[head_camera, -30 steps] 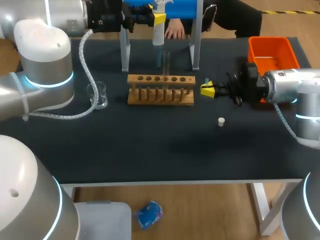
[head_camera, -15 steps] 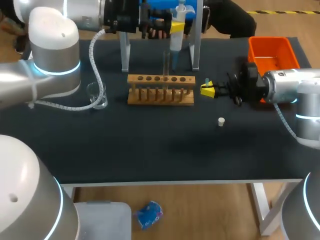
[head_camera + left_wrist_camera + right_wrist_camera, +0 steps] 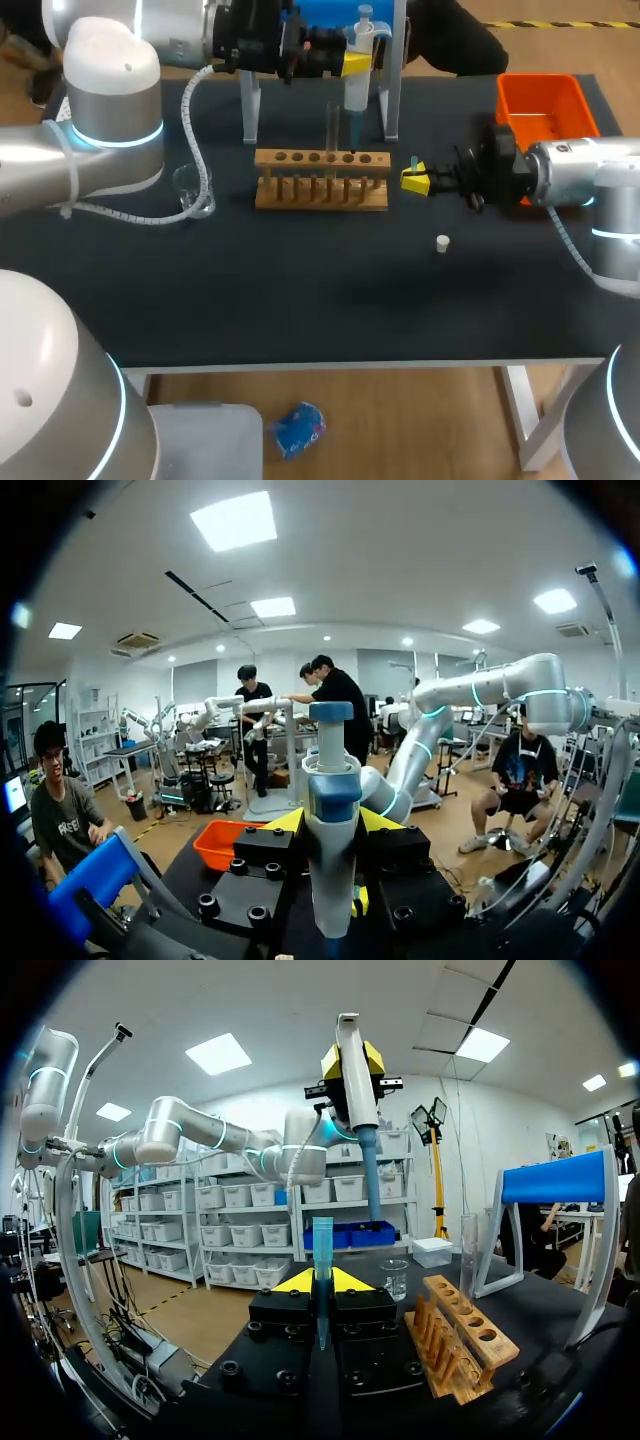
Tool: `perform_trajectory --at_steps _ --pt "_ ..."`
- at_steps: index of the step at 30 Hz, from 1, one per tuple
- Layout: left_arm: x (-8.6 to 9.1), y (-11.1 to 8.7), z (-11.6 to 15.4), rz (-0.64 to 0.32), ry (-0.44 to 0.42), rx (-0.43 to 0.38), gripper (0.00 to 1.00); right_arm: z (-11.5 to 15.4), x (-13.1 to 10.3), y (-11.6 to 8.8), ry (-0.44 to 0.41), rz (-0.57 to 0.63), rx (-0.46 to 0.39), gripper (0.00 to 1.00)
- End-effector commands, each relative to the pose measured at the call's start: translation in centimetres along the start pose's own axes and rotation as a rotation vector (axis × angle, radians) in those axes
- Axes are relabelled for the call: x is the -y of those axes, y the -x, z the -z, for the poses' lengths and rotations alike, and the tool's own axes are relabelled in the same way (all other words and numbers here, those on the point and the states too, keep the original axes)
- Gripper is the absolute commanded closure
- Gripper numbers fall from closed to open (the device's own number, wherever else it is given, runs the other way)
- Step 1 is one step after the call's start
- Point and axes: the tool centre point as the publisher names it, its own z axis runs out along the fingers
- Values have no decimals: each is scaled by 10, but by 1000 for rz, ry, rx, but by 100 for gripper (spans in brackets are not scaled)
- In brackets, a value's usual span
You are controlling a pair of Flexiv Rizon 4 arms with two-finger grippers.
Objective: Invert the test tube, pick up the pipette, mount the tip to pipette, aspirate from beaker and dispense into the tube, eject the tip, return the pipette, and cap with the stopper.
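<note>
1. The left gripper (image 3: 352, 62) is clamped on the white pipette with a blue plunger head (image 3: 356, 88). It holds the pipette upright above the far side of the light wooden tube rack (image 3: 322, 190), close to a leg of the blue-topped metal stand (image 3: 392, 100). In the left wrist view the pipette's body sits between the yellow fingers.
2. The right gripper (image 3: 415, 180) is closed on the small teal plastic pipette tip (image 3: 413, 164), which stands upright just beside the rack's right end. In the right wrist view the tip is pinched between the yellow fingertips, with the pipette's blue nose higher up and clearly apart from it.
3. The clear glass test tube (image 3: 332, 120) stands upright in a rack hole, so the inverting step looks finished. Its contents cannot be made out.
4. The pipette has been picked up. Mounting is the step in hand, since the nose and the tip are not yet joined.
5. Left to do are aspirating, dispensing, ejecting the tip, returning the pipette and capping.
   - The clear glass beaker (image 3: 185, 182) sits left of the rack, partly behind a cable.
   - The small white stopper (image 3: 442, 242) lies on the dark table (image 3: 300, 300), well apart from the tube.
   - The orange plastic bin (image 3: 540, 95) is probably where the ejected tip goes.
</note>
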Motion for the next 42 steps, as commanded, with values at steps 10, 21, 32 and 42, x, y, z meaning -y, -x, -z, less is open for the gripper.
perform_trajectory --at_steps 10,21,32,42 --pt "-2 -2 1 8 8 -7 100 0 -1 -1 -2 1 2 100" --pt "-2 -2 1 8 8 -7 100 -19 6 11 -2 2 14 100" --pt "-2 -2 1 8 8 -7 100 -39 30 20 -51 -34 -1 100" --pt "-2 -2 1 8 8 -7 100 -48 36 27 -83 -29 -12 100"
